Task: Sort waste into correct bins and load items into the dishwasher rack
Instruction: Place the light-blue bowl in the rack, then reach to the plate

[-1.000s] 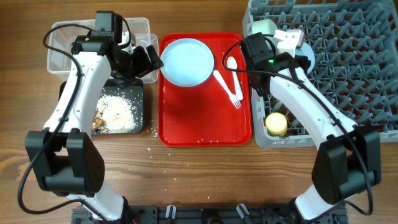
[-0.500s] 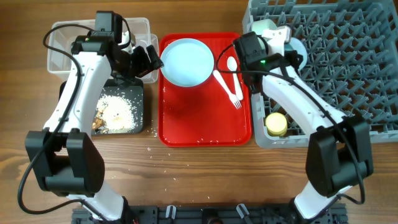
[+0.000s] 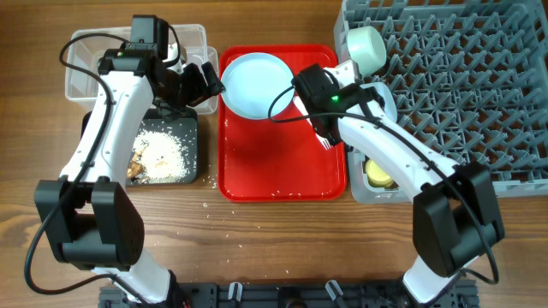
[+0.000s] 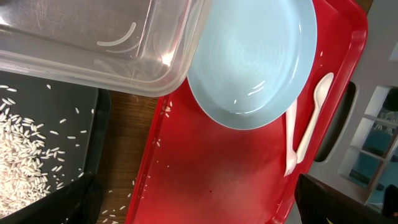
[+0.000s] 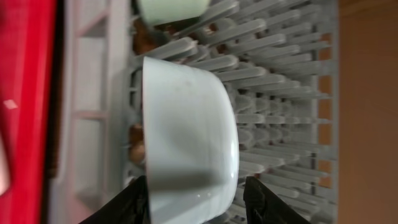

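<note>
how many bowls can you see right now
2. A mint-green bowl lies in the dishwasher rack's top-left corner, seen from overhead. A pale blue bowl is against the pegs next to it, mostly under the right arm. More may be hidden there.

On the worktop (image 3: 274,239), the serving tray (image 3: 282,171) sits in the middle. The plate (image 3: 257,84) lies on its back left part, and the spoon (image 4: 311,121) and fork (image 4: 290,143) lie side by side on its right part. To its left the tub (image 3: 86,51) stands at the back, with the shallow tray (image 3: 193,167) holding rice (image 3: 163,152) in front of the tub. To its right stands the dishwasher rack (image 3: 479,103), with a bowl (image 3: 366,47) in the back corner nearest the serving tray and a cup (image 3: 379,171) in the front one
</note>
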Controlling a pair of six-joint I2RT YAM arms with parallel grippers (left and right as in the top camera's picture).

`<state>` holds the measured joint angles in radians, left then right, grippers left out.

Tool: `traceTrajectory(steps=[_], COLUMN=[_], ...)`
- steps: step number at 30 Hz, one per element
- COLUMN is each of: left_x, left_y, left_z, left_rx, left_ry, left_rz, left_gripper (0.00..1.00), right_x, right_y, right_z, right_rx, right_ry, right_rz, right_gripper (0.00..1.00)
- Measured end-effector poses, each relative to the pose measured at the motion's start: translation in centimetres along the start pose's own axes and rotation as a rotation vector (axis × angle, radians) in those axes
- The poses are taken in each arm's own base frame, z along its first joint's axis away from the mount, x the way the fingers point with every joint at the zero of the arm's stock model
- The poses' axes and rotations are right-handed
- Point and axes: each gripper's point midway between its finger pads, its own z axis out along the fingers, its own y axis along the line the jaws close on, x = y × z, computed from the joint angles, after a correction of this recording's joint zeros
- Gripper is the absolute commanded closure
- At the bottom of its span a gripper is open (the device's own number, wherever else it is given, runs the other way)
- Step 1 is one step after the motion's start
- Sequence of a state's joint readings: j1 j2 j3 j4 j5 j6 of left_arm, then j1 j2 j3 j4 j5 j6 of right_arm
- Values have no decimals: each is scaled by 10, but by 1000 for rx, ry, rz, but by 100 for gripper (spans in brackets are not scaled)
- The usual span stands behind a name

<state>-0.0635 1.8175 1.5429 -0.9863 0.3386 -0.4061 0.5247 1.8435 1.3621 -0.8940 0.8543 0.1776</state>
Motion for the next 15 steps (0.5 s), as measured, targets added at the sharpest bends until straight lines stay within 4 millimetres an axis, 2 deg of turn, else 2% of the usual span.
traceTrajectory(steps=[3, 5, 6, 7, 9, 10, 11, 12, 15], left_x=[0, 0, 0, 0, 0, 0, 0, 0, 0], left_y=[0, 0, 0, 0, 0, 0, 0, 0, 0], left_z=[0, 0, 0, 0, 0, 0, 0, 0, 0], left_rx=[0, 0, 0, 0, 0, 0, 0, 0, 0], left_ry=[0, -1, 0, 0, 0, 0, 0, 0, -1], left_rz=[0, 0, 0, 0, 0, 0, 0, 0, 0], left_gripper=[0, 0, 0, 0, 0, 0, 0, 0, 0], right_x=[-12, -37, -55, -82, -107, -120, -129, -131, -124], right_y=[0, -6, -6, -2, 16, 25, 41, 55, 105], right_z=[-16, -41, -62, -93, -131, -145, -153, -150, -110], right_rx=[-99, -212, -317, -492, -735, -830, -930, -977, -1002], right_ry=[-34, -106, -172, -271, -374, -410, -413, -381, -194], right_rz=[56, 139, 197, 267, 312, 352, 393, 421, 524], right_gripper=[21, 19, 21, 23, 27, 34, 36, 39, 48])
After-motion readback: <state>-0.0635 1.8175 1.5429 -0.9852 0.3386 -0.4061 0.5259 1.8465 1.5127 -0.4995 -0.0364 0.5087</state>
